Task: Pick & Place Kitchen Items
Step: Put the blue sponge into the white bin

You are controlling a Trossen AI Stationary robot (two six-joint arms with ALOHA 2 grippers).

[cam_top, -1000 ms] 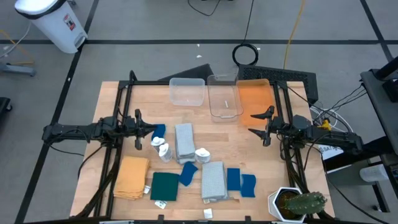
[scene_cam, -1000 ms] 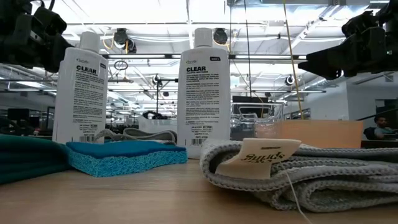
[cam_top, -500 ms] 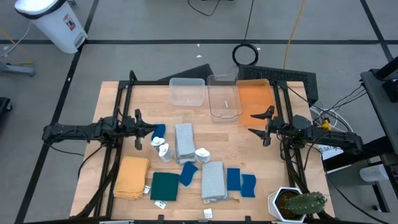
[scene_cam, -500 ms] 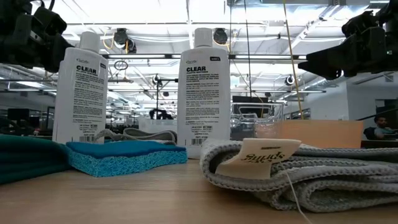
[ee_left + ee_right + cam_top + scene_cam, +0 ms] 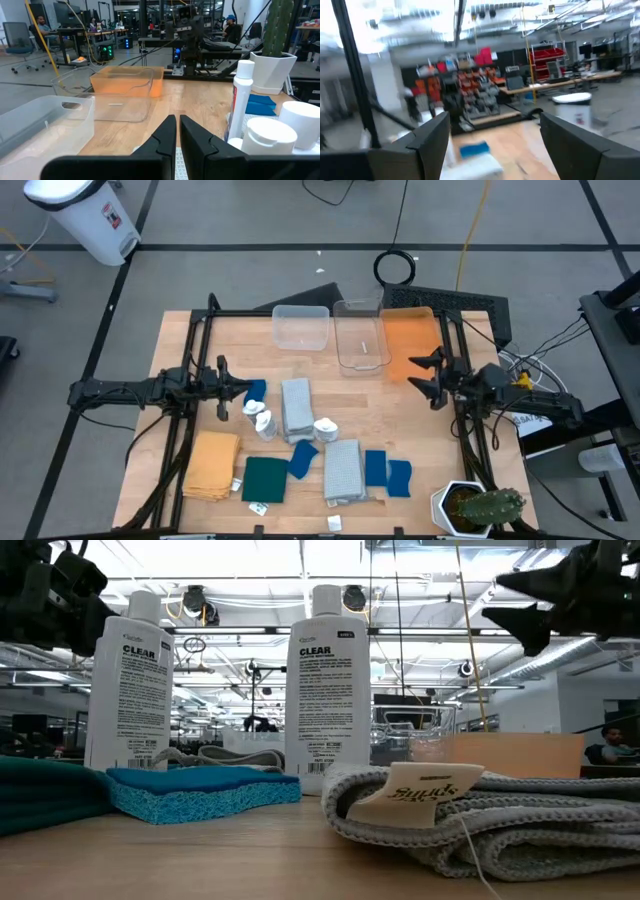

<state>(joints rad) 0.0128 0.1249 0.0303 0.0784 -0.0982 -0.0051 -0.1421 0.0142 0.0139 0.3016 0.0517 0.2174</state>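
Several small blue sponges lie on the wooden table. With them are two grey folded cloths (image 5: 297, 407) (image 5: 342, 470), a mustard-yellow cloth (image 5: 212, 464), a dark green cloth (image 5: 264, 479) and three white bottles (image 5: 265, 423). My left gripper (image 5: 240, 388) is shut and empty, hanging over the table's left side beside a blue sponge (image 5: 256, 390). The bottles show close by in its wrist view (image 5: 242, 95). My right gripper (image 5: 426, 377) is open and empty, raised over the table's right side near the orange tray (image 5: 408, 340).
Two clear plastic bins (image 5: 302, 327) (image 5: 362, 337) and the orange tray stand along the far edge. A potted cactus (image 5: 480, 507) stands at the near right corner. Bare wood lies between the tray and the cloths.
My right gripper has risen and tipped upward. Its wrist view now looks across the room. It has stayed open. My left gripper and the items have kept still.
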